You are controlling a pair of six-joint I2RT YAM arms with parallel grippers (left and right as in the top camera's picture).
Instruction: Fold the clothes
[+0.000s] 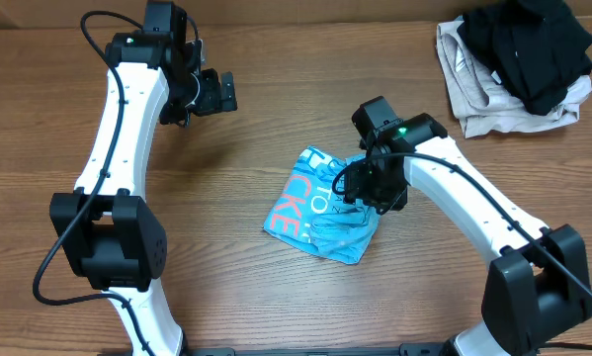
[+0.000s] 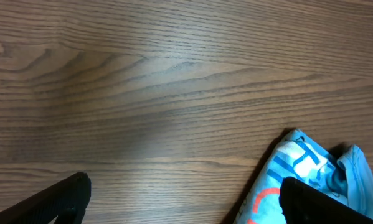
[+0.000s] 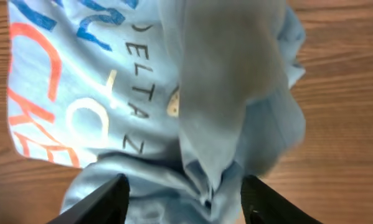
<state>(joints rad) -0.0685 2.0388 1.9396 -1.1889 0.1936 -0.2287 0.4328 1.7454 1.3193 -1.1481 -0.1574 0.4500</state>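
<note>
- Left pincer (image 1: 222, 92): jaws stand wide; the left wrist view (image 2: 183, 204) shows only bare wood of the table (image 1: 276, 49) between its fingers (image 2: 55, 200)
- Left pincer holds nothing and touches no fabric
- Right pincer (image 1: 377, 195): jaws stand partly apart, narrower than those of the left pincer; the right wrist view (image 3: 185, 196) shows one finger on each side of a raised ridge of cloth
- Whether the fingers (image 3: 108, 196) of the right pincer press on that ridge cannot be told; no pinch is visible
- Sky-blue t-shirt (image 1: 315, 213): lies in a compact, roughly folded bundle directly beneath the right pincer, with red-pink and white lettering facing up (image 3: 99, 93)
- Bunched, wrinkled fabric sits between and just ahead of the right pincer's fingers; the flatter lettered part lies to one side
- From the left pincer the t-shirt is well apart; one corner (image 2: 298, 158) shows past one finger at the frame edge
- Black garment (image 1: 528, 44) lies on top of a beige garment (image 1: 473, 99), well beyond the right pincer, at the table corner
</note>
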